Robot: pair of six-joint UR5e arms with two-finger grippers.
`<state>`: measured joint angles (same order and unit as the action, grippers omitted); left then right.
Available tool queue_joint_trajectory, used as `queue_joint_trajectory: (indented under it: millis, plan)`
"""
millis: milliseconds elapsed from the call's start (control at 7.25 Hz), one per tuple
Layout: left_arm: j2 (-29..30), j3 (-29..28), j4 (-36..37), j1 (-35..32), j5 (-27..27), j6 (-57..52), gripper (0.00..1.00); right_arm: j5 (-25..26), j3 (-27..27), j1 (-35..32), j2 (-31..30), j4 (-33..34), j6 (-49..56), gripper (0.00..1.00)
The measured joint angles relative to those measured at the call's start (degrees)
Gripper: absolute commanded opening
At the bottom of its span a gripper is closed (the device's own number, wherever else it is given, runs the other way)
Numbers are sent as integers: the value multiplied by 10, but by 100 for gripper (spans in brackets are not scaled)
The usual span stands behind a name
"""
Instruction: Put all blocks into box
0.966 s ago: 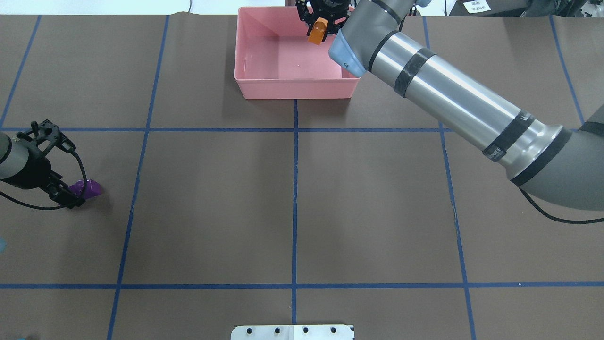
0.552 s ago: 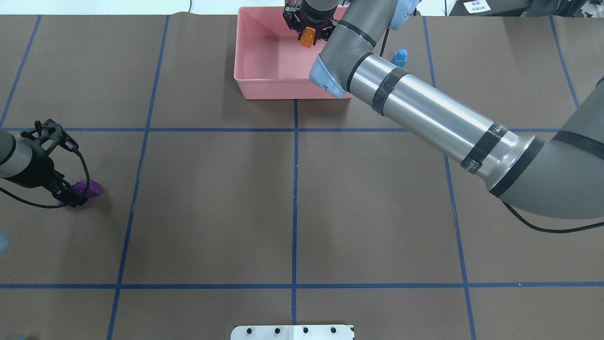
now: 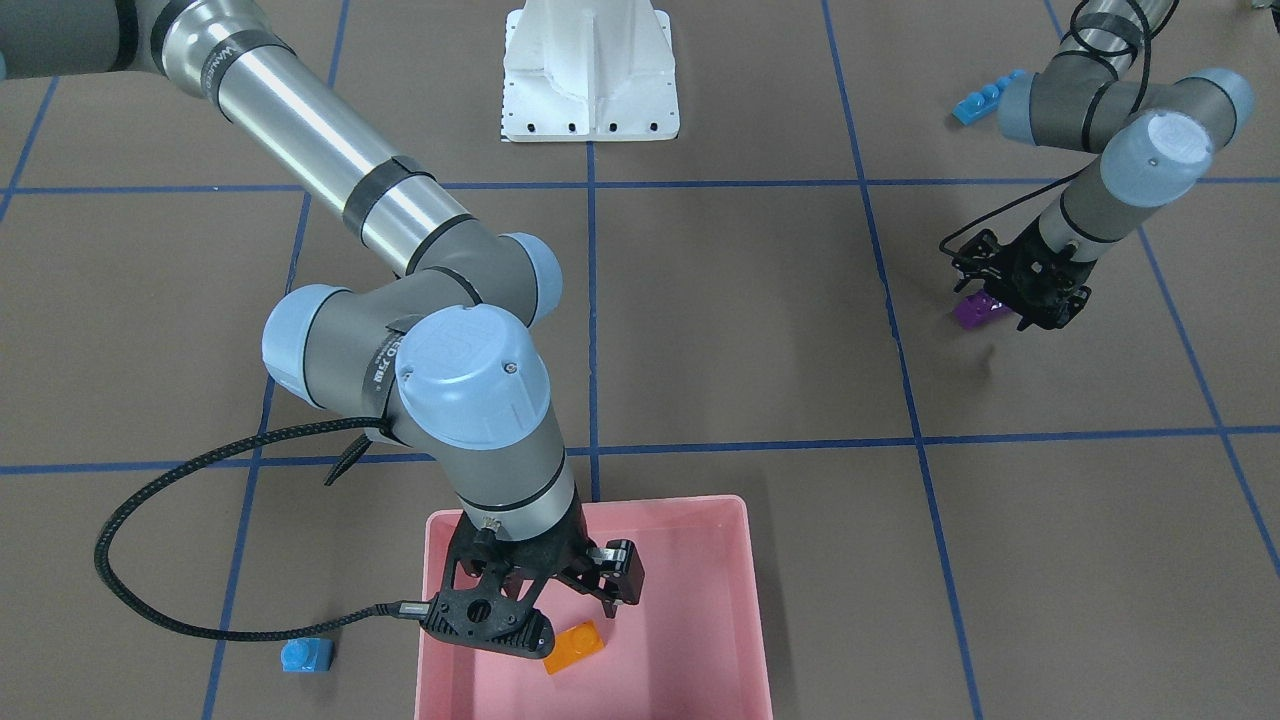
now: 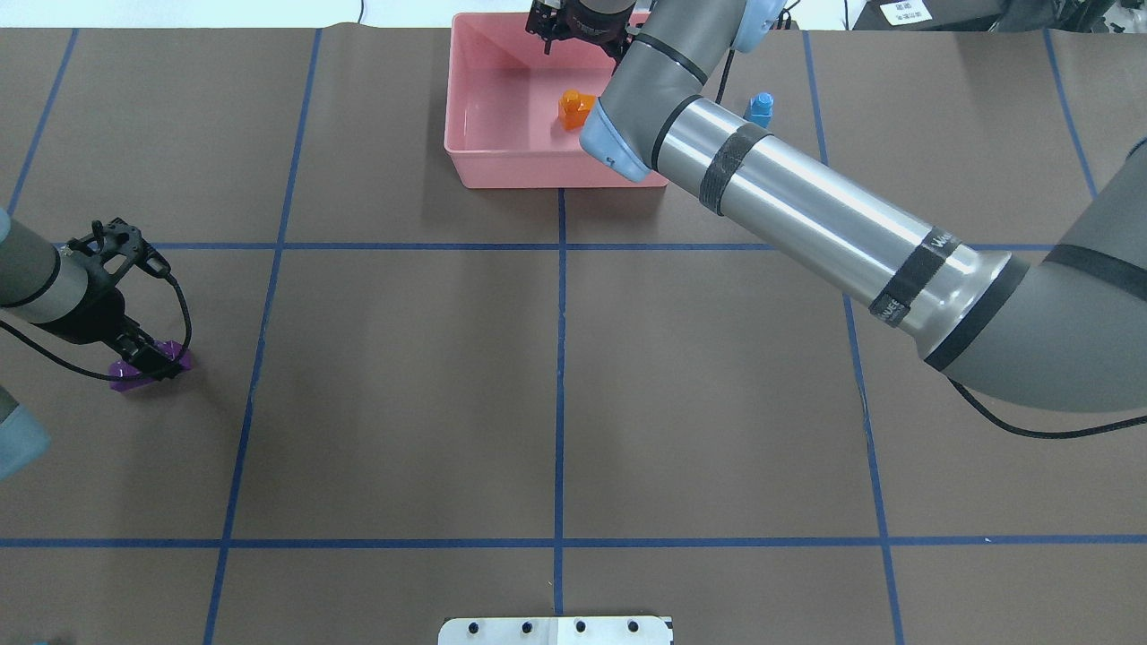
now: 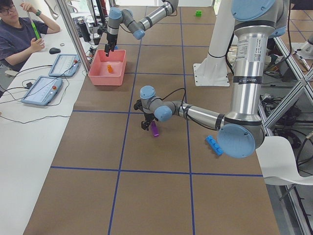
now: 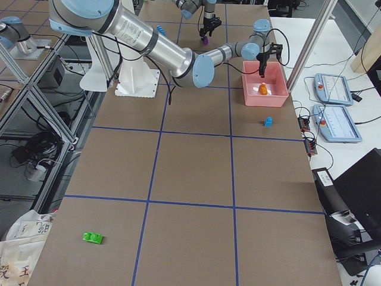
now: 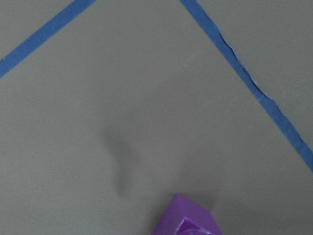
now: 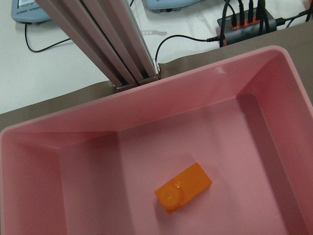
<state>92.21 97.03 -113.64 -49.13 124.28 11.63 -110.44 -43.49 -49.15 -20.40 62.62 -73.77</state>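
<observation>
Judging from how the left gripper (image 4: 148, 358) sits, the main hazard is a poor pinch on the purple block (image 4: 125, 372). The block shows partly under the fingers and pokes out to one side of them, so an off-centre squeeze could tip it or let it twist loose on the carry across the table. Those jaws are spread, not pressed on the block.

A second risk lies with the right gripper (image 3: 555, 610), which hangs over the box (image 4: 502, 170) with its jaws spread and empty. The small blue block (image 4: 761, 108) stands outside the box wall, off to the side of those jaws. A low sweep toward it could clip the wall or knock the upright block over.

The box holds one piece only, the orange block (image 4: 575, 107), lying loose on the floor below the right jaws and apart from them. The long blue block (image 3: 985, 98) and the green block (image 6: 92, 238) lie on the table, well away from both sets of jaws.
</observation>
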Motion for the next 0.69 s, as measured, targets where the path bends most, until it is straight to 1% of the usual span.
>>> queue_joint_trajectory:
  millis: [138, 414, 552, 690]
  plan:
    - [0, -2, 0, 0, 0, -1, 59, -2, 0, -3, 1, 1, 0, 99]
    - [-2, 0, -1, 0, 1, -2, 58, -4, -2, -7, 3, 2, -1, 99]
    - [-4, 2, -1, 0, 2, 0, 42, -5, -2, -8, 3, 3, -1, 99]
    - [-6, 5, -1, 0, 2, 2, 0, -5, -3, -9, 3, 3, -1, 99]
